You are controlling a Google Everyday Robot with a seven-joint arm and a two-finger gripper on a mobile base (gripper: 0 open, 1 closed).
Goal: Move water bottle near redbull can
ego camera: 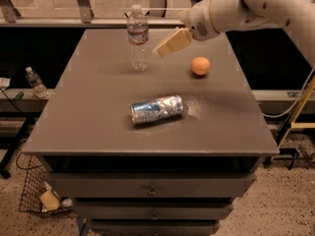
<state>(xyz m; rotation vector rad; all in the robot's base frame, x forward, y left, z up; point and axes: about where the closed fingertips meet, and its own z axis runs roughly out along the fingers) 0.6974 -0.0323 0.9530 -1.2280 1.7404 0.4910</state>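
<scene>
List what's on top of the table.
Upright water bottle, redbull can on its side, an orange. The gripper hovers between bottle and orange, hiding a patch of tabletop.

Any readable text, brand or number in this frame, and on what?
None can be read.
Tall clear plastic water bottle: label band too blurred.
Lying blue-and-silver metal redbull can: print too blurred.
Tan claw, hovering beside the bottle: no markings seen.
</scene>
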